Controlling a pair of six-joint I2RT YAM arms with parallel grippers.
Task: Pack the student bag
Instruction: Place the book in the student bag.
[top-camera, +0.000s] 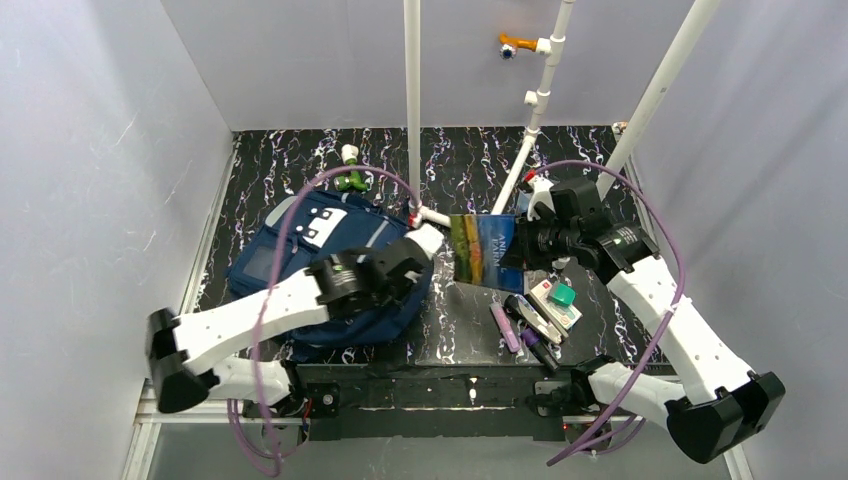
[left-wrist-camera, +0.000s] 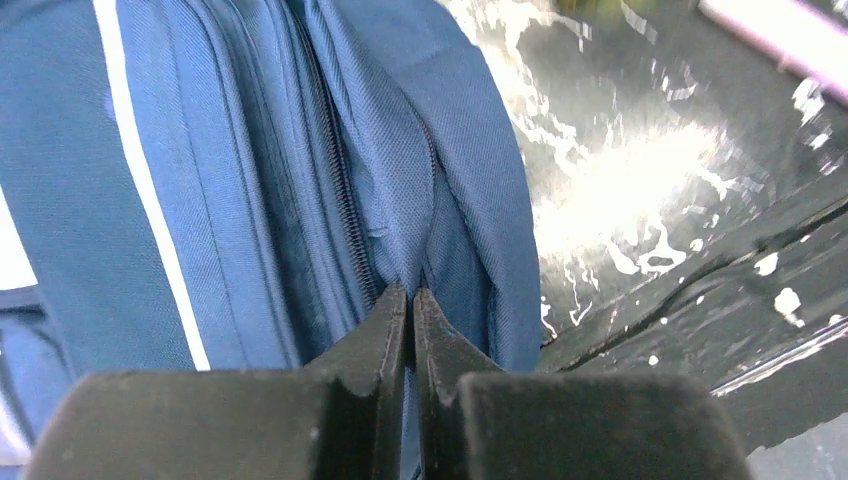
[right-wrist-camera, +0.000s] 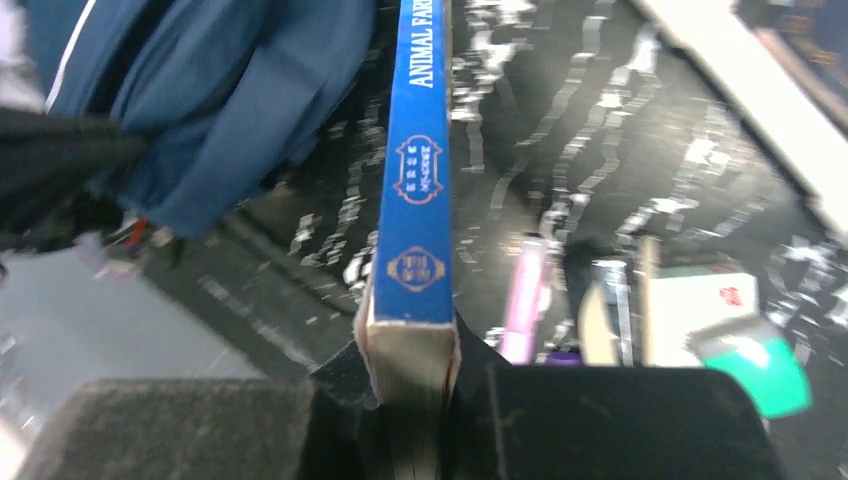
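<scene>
Student bag (top-camera: 300, 265) lies on the left half of the black marbled tabletop (top-camera: 450, 330), navy, white patch up. Left hand (left-wrist-camera: 411, 297) is pinched tight on a fold of bag fabric beside the zipper. Right hand (right-wrist-camera: 412, 365) clamps a blue-spined book (right-wrist-camera: 415, 180), "Animal Farm", just right of the bag; pens (top-camera: 503, 325) and a small box (top-camera: 553, 305) lie near it

Lab enclosure: plain walls (top-camera: 100, 150), white pipe frame (top-camera: 412, 100)
</scene>
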